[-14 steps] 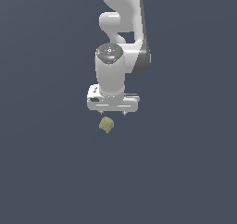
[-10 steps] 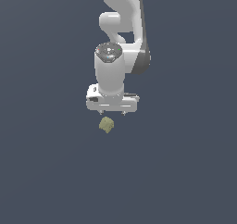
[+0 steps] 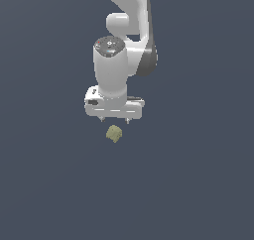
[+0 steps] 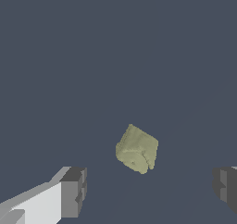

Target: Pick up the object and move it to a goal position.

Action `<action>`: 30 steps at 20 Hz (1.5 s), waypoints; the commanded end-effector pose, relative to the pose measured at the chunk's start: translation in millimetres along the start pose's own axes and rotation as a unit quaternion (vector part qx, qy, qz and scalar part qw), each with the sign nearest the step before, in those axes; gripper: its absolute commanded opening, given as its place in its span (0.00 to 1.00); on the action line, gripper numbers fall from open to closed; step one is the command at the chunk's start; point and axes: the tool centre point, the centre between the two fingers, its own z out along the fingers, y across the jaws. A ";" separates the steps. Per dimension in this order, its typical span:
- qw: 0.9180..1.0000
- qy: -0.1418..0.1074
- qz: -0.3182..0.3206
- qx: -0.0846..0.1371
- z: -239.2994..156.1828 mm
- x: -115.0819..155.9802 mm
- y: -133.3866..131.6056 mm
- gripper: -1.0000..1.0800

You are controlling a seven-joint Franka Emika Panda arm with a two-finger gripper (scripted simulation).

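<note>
— So why did we have the arm (image 3: 126, 30) standing so upright, with the gripper (image 3: 114, 119) pointing straight down?

— We judged it the cleanest way in: a top-down approach put the object (image 3: 114, 133) just below the fingertips, so the hand could drop over it rather than push it sideways. The fingers (image 4: 74, 192) were spread wide, nothing between them, and in the wrist view the gap was much broader than the olive-yellow chunk (image 4: 137, 148).

— And the chunk itself, where was it?

— On the dark grey floor (image 3: 198, 184), apart from the gripper, untouched. It sat turned at an angle, one corner towards the camera, so we reckoned the pads might meet slanted facets rather than flat faces, and it could twist as they closed.

— Anything in the way?

— Nothing we could see around it. No goal marker showed in either view, so we couldn't tell where it had to go.
</note>
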 end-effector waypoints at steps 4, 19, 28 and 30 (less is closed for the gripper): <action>1.000 -0.001 0.013 0.001 5.0 -1.0 0.6 0.96; 0.986 -0.011 0.169 0.010 63.7 -17.4 9.1 0.96; 0.968 -0.016 0.249 0.010 92.5 -28.3 15.3 0.96; 0.966 -0.017 0.258 0.010 95.5 -29.6 16.0 0.96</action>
